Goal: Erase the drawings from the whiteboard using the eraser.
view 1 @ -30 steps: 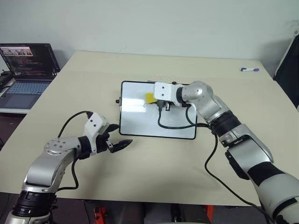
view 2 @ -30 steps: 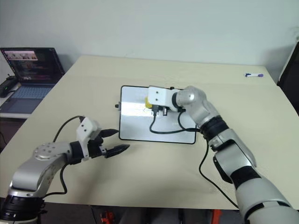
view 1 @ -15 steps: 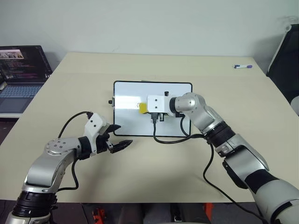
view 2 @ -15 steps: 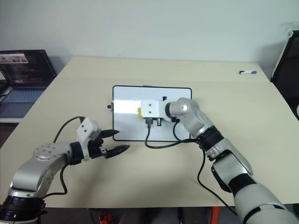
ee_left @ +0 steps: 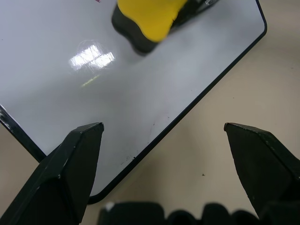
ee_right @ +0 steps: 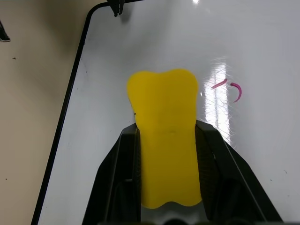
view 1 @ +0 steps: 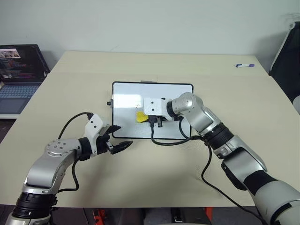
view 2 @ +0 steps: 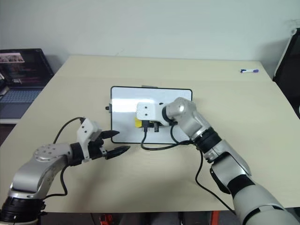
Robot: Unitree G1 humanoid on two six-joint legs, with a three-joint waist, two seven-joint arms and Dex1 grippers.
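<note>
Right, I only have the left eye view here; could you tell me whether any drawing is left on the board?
Observer: Yes. The right wrist view shows a small pink mark on the board, beside the eraser, not under it.
Operator: Thanks. Is the eraser gripped squarely?
Observer: The right claw is shut on it, with a finger along each long side.
Operator: Is there anything else to wipe?
Observer: The left wrist view shows a faint greenish streak beside the glare, apart from the eraser.
</note>
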